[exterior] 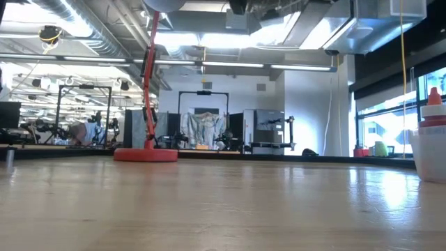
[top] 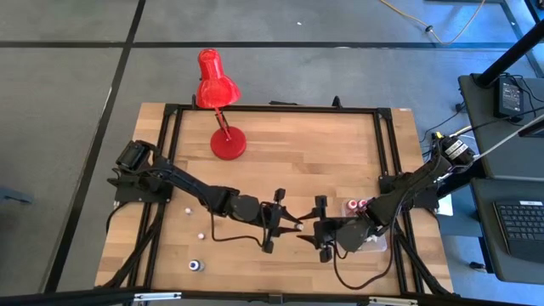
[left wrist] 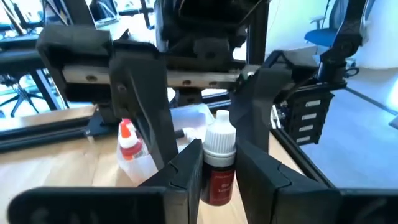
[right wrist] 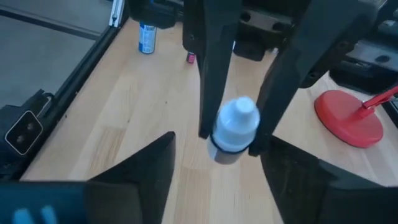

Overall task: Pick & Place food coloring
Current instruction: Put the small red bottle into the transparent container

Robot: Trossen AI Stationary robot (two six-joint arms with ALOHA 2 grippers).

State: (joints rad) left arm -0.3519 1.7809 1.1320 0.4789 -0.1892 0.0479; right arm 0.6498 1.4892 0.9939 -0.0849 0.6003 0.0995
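Note:
Between my two grippers at the middle of the table's near half is one food coloring bottle point(left wrist: 219, 171), dark red with a white cap. My left gripper point(top: 297, 225) is shut on it. My right gripper point(top: 316, 231) faces it from the table's right, open, with its fingers point(right wrist: 146, 171) spread wide on either side of the bottle's cap point(right wrist: 237, 124) and touching nothing. Other bottles stand on the table near the left arm: a blue one point(top: 197, 266) and two tiny pale ones point(top: 201, 235). Red-capped bottles point(top: 355, 205) stand in the clear tub. My left gripper pinches the bottle's dark red body point(left wrist: 217, 183) between its two fingers point(left wrist: 183, 177), just below the white cap. The fingers come about level from the table's left. The bottle is lifted clear of the table, and its cap point(left wrist: 221, 137) stands free past the fingertips, toward the right gripper.
A clear plastic tub point(top: 374, 240) sits under the right arm near the table's right edge, holding a red-capped bottle point(left wrist: 127, 140). The red desk lamp point(top: 228, 144) stands at the far left of the table. A black frame rail point(top: 166, 170) runs around the tabletop.

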